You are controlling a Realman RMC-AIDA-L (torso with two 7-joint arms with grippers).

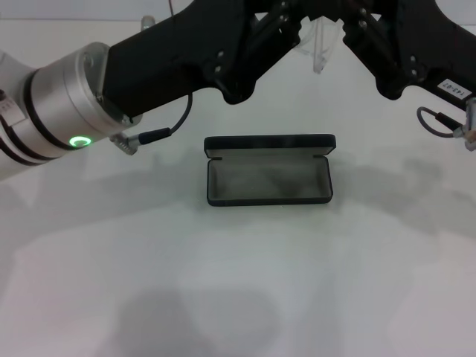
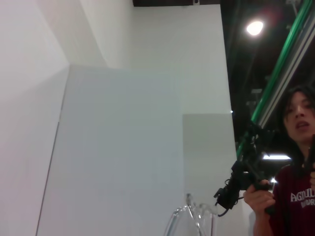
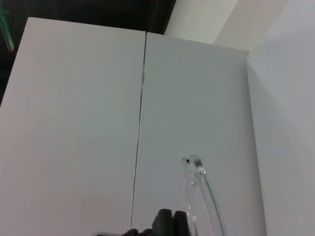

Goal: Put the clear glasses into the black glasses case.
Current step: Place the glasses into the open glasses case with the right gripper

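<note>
while both arms reach in from the top of the head view, the black glasses case lies open on the white table near its middle, lid tipped back toward the far side and the grey lining facing up. nothing can be made out inside the case.

above and beyond the case, the clear glasses are held up in the air between the two arms, well apart from the case. only a small transparent piece of them shows in the head view, between the dark gripper bodies. the left gripper comes in from the left and the right gripper from the right, and they meet at the glasses. each appears to be grasping one side of the frame, though the fingertips are partly hidden by the arm bodies.

from the left wrist view, a curved clear edge of the glasses shows against white wall panels, and a person in a dark red shirt stands off to one side holding a black device. from the right wrist view, a clear temple arm with its hinge rises next to a black finger.
</note>
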